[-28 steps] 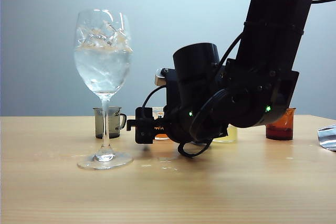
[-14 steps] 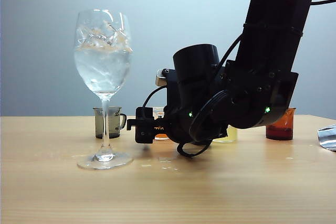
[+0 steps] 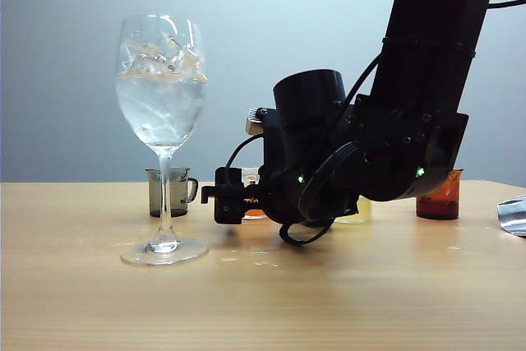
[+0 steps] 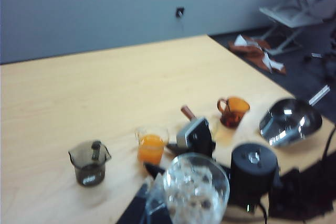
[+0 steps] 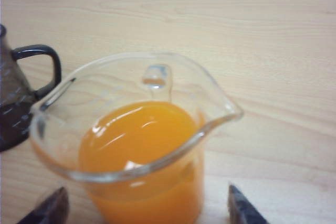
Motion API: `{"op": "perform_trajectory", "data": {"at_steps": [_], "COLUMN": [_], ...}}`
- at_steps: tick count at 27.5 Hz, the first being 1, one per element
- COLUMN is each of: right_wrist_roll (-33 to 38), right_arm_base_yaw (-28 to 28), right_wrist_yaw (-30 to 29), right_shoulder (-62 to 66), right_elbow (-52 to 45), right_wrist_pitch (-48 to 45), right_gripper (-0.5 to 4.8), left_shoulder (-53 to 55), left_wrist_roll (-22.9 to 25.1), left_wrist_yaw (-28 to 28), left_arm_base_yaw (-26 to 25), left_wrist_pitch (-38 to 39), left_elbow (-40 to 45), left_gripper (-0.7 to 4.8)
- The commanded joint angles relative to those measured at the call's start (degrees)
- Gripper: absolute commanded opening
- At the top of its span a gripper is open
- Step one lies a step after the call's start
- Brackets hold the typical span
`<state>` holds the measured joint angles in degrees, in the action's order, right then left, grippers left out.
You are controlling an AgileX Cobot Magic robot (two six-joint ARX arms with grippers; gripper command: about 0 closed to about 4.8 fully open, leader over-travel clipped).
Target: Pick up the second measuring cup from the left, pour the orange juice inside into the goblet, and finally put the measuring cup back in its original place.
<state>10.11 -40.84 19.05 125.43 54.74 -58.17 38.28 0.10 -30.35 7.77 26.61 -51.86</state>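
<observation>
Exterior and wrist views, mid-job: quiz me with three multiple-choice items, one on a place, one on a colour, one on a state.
1. Where is the right gripper?
A. Around the goblet's stem
B. At the second measuring cup, one fingertip on either side
C. Above the amber cup

2. What colour is the liquid in that cup?
A. Bright orange
B. Pale yellow
C. Clear

3. How do the right gripper's jaws stand?
A. Shut on the cup
B. Shut on nothing
C. Open, apart from the cup

Answers:
1 B: the right wrist view shows both dark fingertips flanking the cup.
2 A: the orange juice is opaque orange.
3 C: bare table shows between each fingertip and the glass.

The left gripper is out of view; its wrist camera overlooks the goblet.
</observation>
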Motion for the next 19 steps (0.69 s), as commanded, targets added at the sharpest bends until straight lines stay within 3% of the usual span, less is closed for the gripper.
{"op": "perform_trajectory", "data": {"at_steps": [1, 4, 19], "right_wrist_roll": [0.35, 0.15, 0.17], "right_arm_base_yaw": [0.07, 0.04, 1.53], "right_wrist_yaw": [-0.17, -1.64, -3.91], "right_shoulder": [0.11, 0.33, 3.78], "right_elbow": [0.55, 2.29, 6.93], "right_wrist_pitch": [-0.20, 1.09, 2.67], "right_gripper": [3.86, 3.86, 3.86], "left_shoulder": [-0.09, -0.07, -0.07], "left_wrist_roll": [4.31, 6.78, 6.78], "left_wrist_yaw": [-0.74, -0.37, -0.42], "left_arm_base_yaw": [0.02, 0.02, 0.00], "left_wrist_pitch": [4.74, 8.17, 8.44], "left_elbow": [-0.92, -1.46, -1.49], "left_gripper": [-0.06, -0.06, -0.06]}}
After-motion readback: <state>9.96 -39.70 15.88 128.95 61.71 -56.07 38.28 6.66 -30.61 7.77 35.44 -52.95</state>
